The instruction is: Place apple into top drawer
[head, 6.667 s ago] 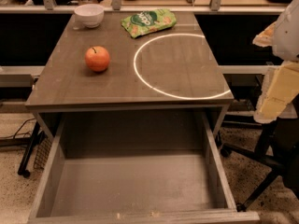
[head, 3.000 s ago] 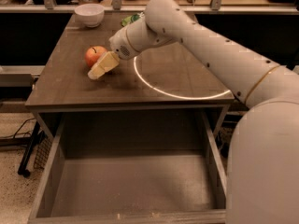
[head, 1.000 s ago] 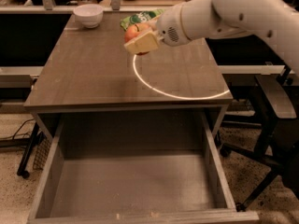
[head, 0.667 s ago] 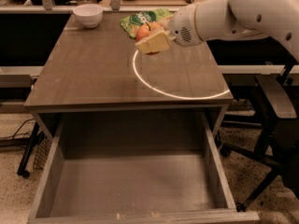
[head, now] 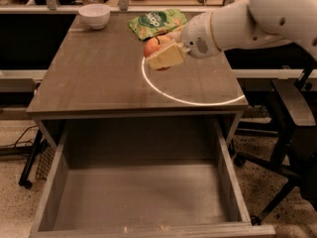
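The apple (head: 154, 45), held above the tabletop (head: 94, 68) with the end effector (head: 162, 54) clamped on its sides, looks firm, smooth and light (round, so apt to roll), best gripped across its widest girth until over the open top drawer (head: 138, 197).

Above the matt, wood-grain table (head: 94, 73), at the glossy green bag's (head: 156, 22) 6 o'clock, the smooth cream plastic gripper (head: 159, 56) clasps the shiny-skinned apple (head: 152, 44); the top drawer (head: 138, 195) looks matt grey.
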Controlling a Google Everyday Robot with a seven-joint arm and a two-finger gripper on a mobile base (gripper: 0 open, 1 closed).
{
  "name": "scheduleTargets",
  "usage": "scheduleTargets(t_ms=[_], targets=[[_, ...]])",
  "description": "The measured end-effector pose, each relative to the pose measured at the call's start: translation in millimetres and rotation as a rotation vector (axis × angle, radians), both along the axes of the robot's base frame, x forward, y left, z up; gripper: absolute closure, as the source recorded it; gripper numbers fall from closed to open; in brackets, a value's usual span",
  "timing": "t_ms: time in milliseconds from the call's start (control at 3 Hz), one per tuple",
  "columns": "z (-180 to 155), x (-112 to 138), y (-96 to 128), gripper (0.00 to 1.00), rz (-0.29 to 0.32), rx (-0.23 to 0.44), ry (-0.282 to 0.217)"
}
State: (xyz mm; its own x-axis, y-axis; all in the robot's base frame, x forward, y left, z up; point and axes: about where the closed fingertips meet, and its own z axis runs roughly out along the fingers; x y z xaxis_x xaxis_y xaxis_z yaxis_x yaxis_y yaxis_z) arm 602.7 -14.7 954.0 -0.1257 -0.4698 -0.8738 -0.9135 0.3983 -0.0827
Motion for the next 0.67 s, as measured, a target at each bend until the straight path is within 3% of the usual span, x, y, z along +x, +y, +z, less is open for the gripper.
scheduleTargets(t_ms=[333,667], targets=[[-5,-65,-30,1.0,0.047,-0.012,0.063],[-15,-115,-63,1.0,0.05,-0.05,0.092]])
